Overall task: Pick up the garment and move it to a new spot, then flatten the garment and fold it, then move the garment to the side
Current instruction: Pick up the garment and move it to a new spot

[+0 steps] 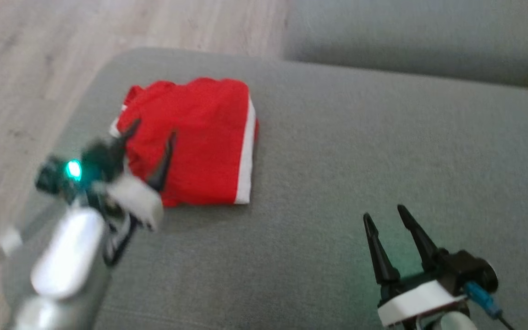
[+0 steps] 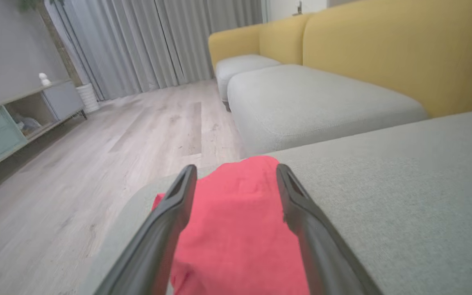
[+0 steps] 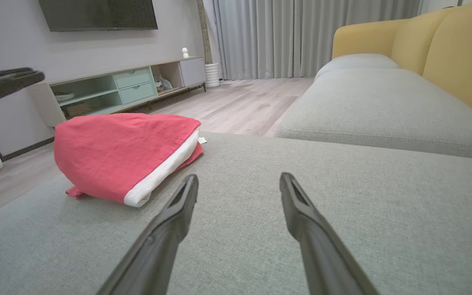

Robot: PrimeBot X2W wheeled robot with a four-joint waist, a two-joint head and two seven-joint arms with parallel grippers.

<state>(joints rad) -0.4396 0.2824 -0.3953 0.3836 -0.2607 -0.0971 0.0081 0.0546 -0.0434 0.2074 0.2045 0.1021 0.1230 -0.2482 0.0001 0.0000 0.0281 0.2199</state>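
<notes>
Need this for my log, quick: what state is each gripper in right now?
Left gripper: open, over the red garment, holding nothing.
Right gripper: open, empty.

The red garment, folded into a compact rectangle with a white band along its right edge, lies near the far left corner of the grey cushion.

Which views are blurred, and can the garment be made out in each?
Head view: the left gripper is motion-smeared, the right gripper sharp. Left wrist view: the garment is soft, close up. Right wrist view: crisp, its white band plain.
</notes>
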